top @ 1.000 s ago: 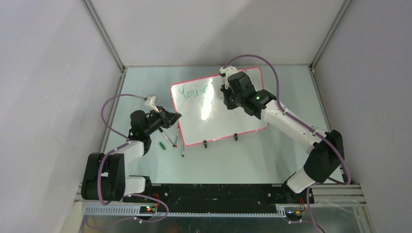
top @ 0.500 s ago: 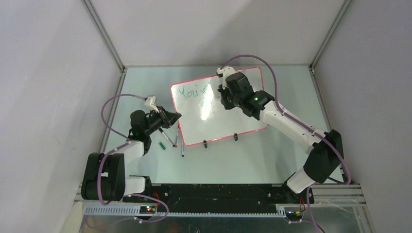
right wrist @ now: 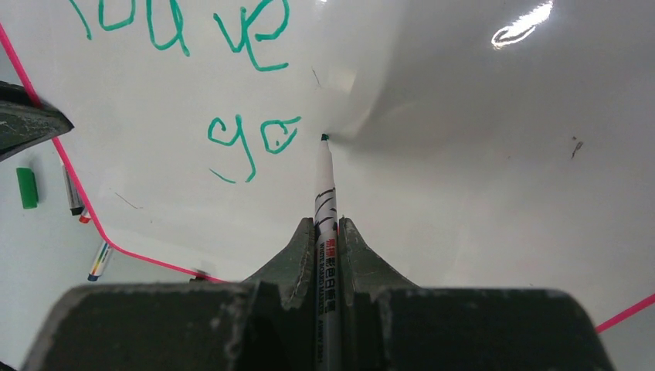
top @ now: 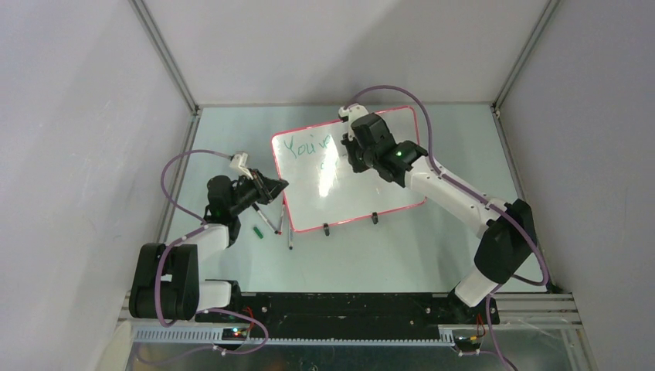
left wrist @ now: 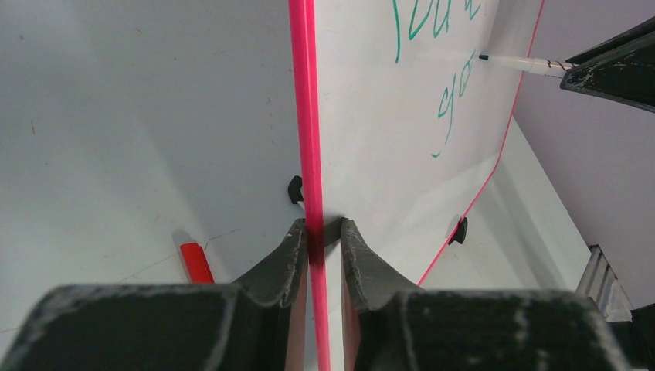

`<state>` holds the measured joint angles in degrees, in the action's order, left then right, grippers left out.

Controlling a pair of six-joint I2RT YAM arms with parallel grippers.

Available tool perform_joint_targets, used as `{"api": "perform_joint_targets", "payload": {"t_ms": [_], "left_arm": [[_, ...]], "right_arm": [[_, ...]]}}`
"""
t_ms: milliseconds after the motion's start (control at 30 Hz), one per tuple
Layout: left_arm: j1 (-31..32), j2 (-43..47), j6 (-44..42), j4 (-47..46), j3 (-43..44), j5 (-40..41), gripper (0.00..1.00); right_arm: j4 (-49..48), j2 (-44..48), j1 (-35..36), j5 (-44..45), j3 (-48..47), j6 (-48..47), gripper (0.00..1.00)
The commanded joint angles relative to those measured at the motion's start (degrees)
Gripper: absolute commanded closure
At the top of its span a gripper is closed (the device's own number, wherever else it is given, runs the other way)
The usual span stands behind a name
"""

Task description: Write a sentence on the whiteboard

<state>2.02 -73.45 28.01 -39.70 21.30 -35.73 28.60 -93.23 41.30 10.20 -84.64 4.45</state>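
Right wrist view: right fingers (right wrist: 305, 241) narrow, clamped on a white marker (right wrist: 325, 189), barrel running straight out between them. Marker tip on the whiteboard (right wrist: 479, 170), just right of the "o" in "go". Teal writing (right wrist: 247, 154): "You've" on top, "go" stepped below, both left of the tip.

Left wrist view: left fingers (left wrist: 287, 251) nearly closed, pinching the board's pink rim on a short edge, one finger each side. Two black clip feet (left wrist: 295, 188) beyond the fingers on the lower long edge. Red cap (left wrist: 197, 263) on the worktop (left wrist: 116, 116), just left of the fingers.

Top view: board mid-worktop between both arms, loose pens (top: 268, 222) and a green cap (top: 257, 231) beside its near left corner.
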Motion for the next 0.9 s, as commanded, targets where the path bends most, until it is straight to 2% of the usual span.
{"api": "perform_joint_targets", "payload": {"t_ms": [0,367,867], "left_arm": [[-0.44,-0.12,-2.95,3.32,-0.99,5.14,0.99],[-0.44,-0.11,-2.89,3.32,-1.08,5.16,0.99],[-0.45,-0.01,-2.90,3.29,-1.08,5.14,0.99]], "right_arm": [[-0.37,-0.98,0.37,3.12,-2.98,-0.32,1.00],[1.17,0.12,-0.48,5.78,-2.23,0.08,1.00],[0.46,3.07,-0.36,3.69,-3.00,-0.07,1.00]]}}
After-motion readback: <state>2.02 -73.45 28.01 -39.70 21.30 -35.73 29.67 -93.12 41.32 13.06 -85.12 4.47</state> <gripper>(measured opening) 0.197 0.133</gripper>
